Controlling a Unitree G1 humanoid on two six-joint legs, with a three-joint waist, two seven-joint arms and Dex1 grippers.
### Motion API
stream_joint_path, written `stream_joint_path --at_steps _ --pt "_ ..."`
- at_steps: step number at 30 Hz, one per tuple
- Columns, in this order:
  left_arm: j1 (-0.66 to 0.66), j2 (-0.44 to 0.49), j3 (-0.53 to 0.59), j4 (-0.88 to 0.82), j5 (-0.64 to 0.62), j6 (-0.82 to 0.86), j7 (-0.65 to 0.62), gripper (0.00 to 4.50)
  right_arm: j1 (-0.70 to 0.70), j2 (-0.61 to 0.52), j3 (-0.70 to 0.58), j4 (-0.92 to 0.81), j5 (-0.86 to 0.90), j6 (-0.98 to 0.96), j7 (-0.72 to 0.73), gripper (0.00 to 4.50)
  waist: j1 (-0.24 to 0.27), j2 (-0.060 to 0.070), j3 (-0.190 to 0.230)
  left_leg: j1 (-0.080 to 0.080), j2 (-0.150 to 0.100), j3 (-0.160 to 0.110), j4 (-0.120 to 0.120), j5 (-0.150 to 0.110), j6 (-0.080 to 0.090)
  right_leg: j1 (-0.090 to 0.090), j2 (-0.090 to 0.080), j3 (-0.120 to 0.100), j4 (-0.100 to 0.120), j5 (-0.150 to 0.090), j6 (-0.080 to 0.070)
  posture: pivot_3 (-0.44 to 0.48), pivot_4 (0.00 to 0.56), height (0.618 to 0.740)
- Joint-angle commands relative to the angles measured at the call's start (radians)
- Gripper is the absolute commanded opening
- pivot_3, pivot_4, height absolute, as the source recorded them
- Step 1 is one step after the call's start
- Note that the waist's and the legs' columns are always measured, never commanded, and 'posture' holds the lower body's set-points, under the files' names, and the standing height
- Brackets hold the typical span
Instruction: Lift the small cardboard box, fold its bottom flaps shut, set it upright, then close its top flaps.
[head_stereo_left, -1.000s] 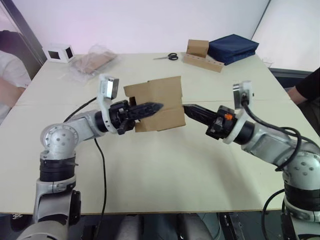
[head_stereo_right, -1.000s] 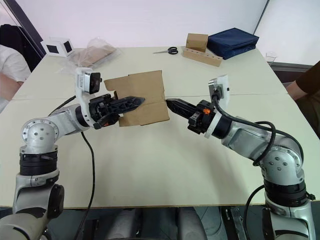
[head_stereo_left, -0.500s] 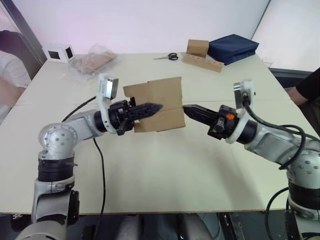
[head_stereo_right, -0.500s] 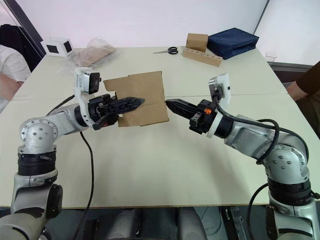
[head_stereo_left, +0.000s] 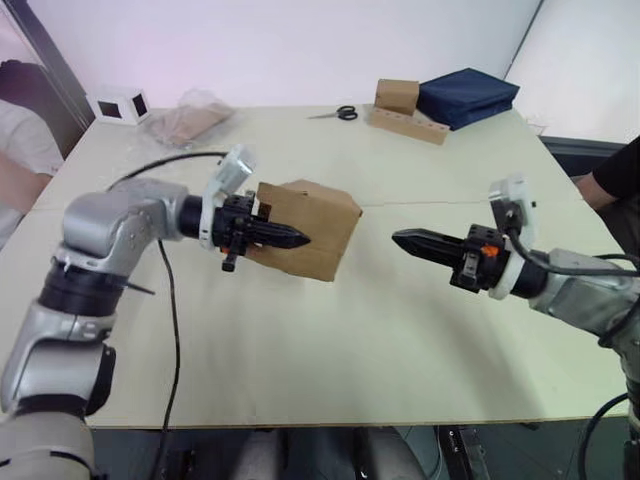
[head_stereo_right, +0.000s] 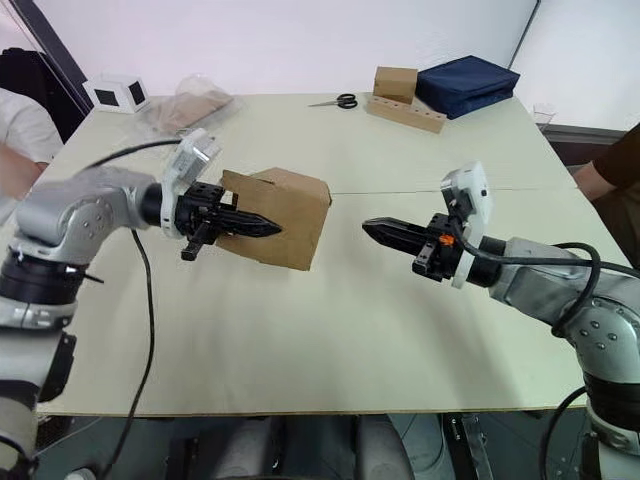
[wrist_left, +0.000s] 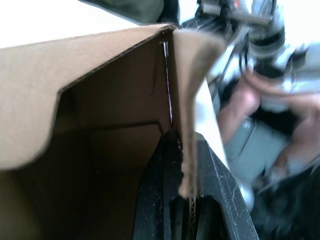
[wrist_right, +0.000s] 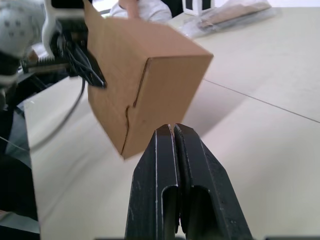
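The small cardboard box (head_stereo_left: 318, 222) hangs tilted above the table (head_stereo_left: 330, 350), left of centre. My left gripper (head_stereo_left: 292, 239) is shut on one of its side walls; in the left wrist view the black fingers (wrist_left: 159, 200) clamp the cardboard wall (wrist_left: 189, 150) beside the open brown inside. The end facing my right gripper has its flaps (wrist_right: 131, 107) folded flat with a seam between them. My right gripper (head_stereo_left: 400, 240) is shut on nothing and points at the box from the right, a gap apart. In the right wrist view the box (wrist_right: 165, 75) is just beyond its fingertips.
At the table's back stand a white cube box (head_stereo_left: 120, 105), a clear plastic bag (head_stereo_left: 190, 120), scissors (head_stereo_left: 341, 113), a brown box (head_stereo_left: 396, 95) on a wooden block (head_stereo_left: 410, 127) and a navy bag (head_stereo_left: 468, 95). A person (head_stereo_left: 20, 150) sits at the left, another (head_stereo_left: 615, 170) at the right.
My left arm has swung and turned the box, so a corner now faces forward. My right gripper has drawn back to the right, away from the box's side.
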Motion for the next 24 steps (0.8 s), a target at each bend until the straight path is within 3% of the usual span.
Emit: stream_joint_path --at_steps 1,6,12,23,24 --pt "-0.151 0.005 -0.162 0.112 0.211 -0.185 -0.145 0.0 0.003 0.006 -0.012 -0.042 -0.044 -0.034 0.024 0.06 0.001 0.0 0.0 0.0 0.0 0.0 0.0 0.0 0.0 0.0 0.0 0.0 0.0 0.0 0.0 0.0 0.15 0.74" --pt "-0.29 0.003 -0.363 0.233 0.336 -0.415 -0.165 0.0 0.016 0.036 -0.005 -0.056 -0.082 -0.047 0.027 0.06 0.0 0.0 0.0 -0.001 0.0 0.0 0.0 0.0 0.0 -0.001 0.0 0.0 0.0 0.0 0.0 0.0 0.15 0.74" --pt "-0.442 -0.083 -0.594 0.374 0.52 -0.691 -0.165 0.0 0.045 0.084 -0.002 -0.085 -0.115 -0.059 0.004 0.06 0.006 -0.001 0.0 -0.003 0.0 -0.001 0.001 0.0 0.0 -0.002 0.0 0.0 0.0 0.0 0.0 0.0 0.15 0.74" --pt "-0.529 -0.157 -0.825 0.44 0.533 -0.756 -0.165 0.0 0.031 0.109 0.009 -0.076 -0.153 -0.06 0.018 0.06 -0.002 -0.001 0.001 -0.003 0.0 -0.001 0.002 0.0 0.001 -0.003 0.0 0.0 0.002 0.0 0.0 0.0 0.15 0.74" --pt "-0.534 -0.176 -0.822 0.455 0.54 -0.764 -0.165 0.26 0.029 0.112 0.011 -0.075 -0.155 -0.06 0.018 0.01 0.0 -0.001 0.001 -0.003 0.0 -0.001 0.002 0.0 0.001 -0.003 0.0 0.0 0.002 0.0 0.0 0.0 0.15 0.74"
